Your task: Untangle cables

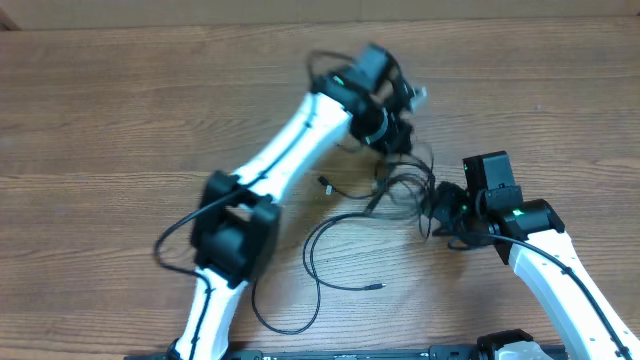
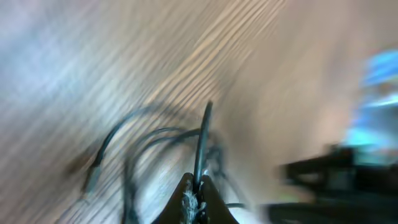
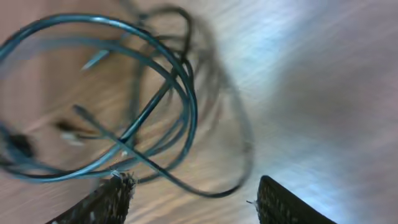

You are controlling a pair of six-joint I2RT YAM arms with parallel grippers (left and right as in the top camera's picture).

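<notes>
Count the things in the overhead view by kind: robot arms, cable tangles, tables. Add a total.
robot arms: 2, the left arm and the right arm
cable tangle: 1
table: 1
Total: 4

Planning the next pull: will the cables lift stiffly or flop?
Probably floppy: the cables lie in loose curling loops. Likely light: the one pinched in the left gripper is thin. Overlapping loops may drag along together.

The left wrist view is smeared: the tabletop point(image 2: 93, 50) grain is streaked, and a blue shape point(image 2: 380, 93) at its right edge cannot be identified. The left tool point(image 2: 194, 190) and the right tool point(image 3: 191, 185) are each cut off by the bottom edge. Overhead, single cords among the cables point(image 1: 398, 186) cannot be followed.
</notes>
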